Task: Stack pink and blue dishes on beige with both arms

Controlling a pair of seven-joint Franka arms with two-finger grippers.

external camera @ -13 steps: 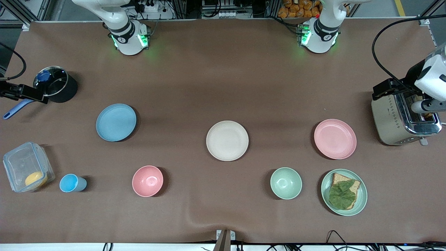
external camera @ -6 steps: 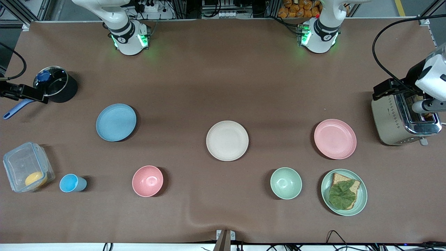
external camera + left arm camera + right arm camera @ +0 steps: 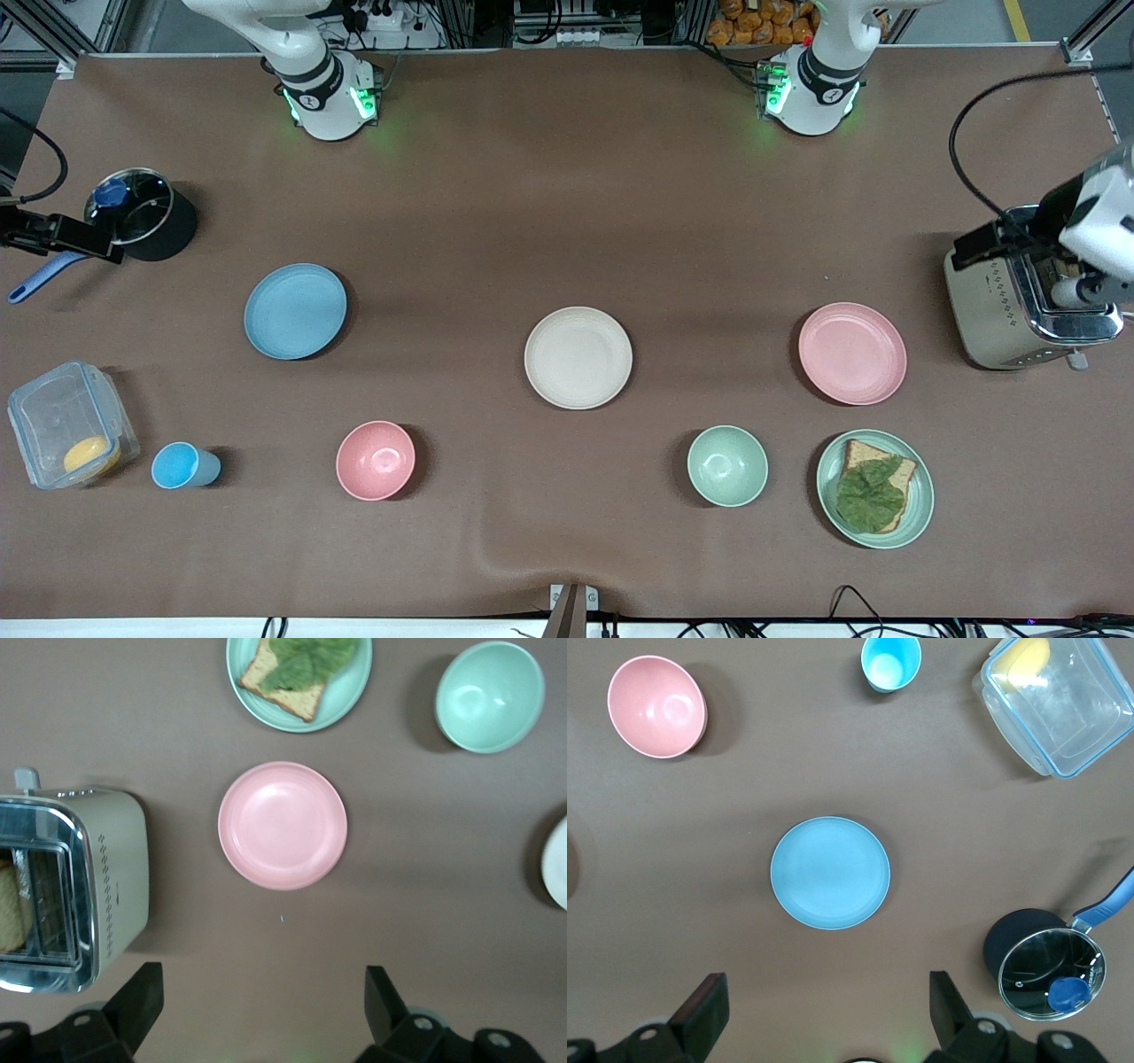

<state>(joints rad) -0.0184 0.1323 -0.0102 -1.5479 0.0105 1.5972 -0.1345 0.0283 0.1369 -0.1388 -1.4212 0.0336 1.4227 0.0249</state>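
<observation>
Three matching plates lie apart on the brown table. The light blue plate [image 3: 295, 311] [image 3: 830, 872] is toward the right arm's end. At the middle is the beige plate [image 3: 578, 357], and the pale pink plate [image 3: 852, 353] [image 3: 283, 825] lies toward the left arm's end. My right gripper [image 3: 827, 979] [image 3: 89, 241] hangs open and empty high over the table beside the pot. My left gripper [image 3: 263, 973] [image 3: 979, 239] hangs open and empty high over the toaster's edge, with the pink plate below it.
A toaster [image 3: 1028, 301] stands beside the pink plate. Nearer the front camera are a green plate with toast and lettuce [image 3: 875, 488], a green bowl [image 3: 727, 465], a pink bowl [image 3: 376, 460], a blue cup [image 3: 182, 465] and a clear container [image 3: 66, 425]. A lidded black pot [image 3: 142, 213] stands beside the right gripper.
The left arm's hand has shifted slightly over the toaster. The right arm and all the dishes are where they were.
</observation>
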